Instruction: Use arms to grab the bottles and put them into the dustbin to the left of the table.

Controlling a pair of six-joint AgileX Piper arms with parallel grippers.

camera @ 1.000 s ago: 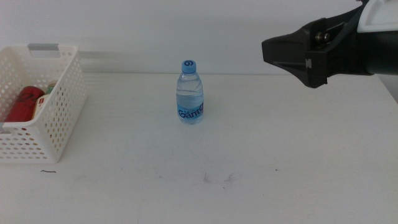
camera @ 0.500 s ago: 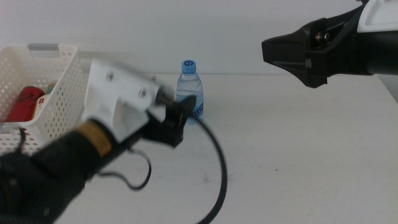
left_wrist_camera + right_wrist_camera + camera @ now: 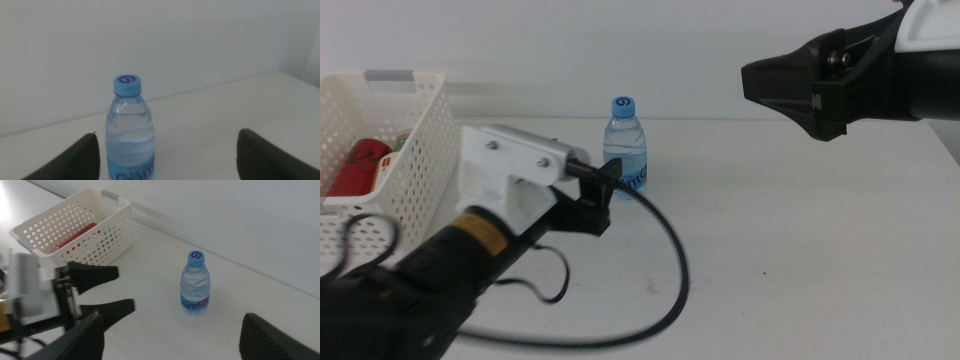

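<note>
Left gripper (image 3: 611, 176), jaws wide and empty at centre frame, faced the light, slippery water bottle (image 3: 627, 148), best gripped mid-body.

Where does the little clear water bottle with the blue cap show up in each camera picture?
Middle view: small clear blue-capped water bottle, centre, behind the left end effector.
Left wrist view: bottle close ahead, upright.
Right wrist view: bottle mid-table.
Shared landmark: white perforated plastic basket, also right wrist.

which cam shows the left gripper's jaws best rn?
Right wrist view: the left gripper shows in part, jaws spread, short of the water bottle. The left wrist view catches only two jaw tips at its edge; the middle view shows it mostly side-on, partly overlapping the bottle.
</note>
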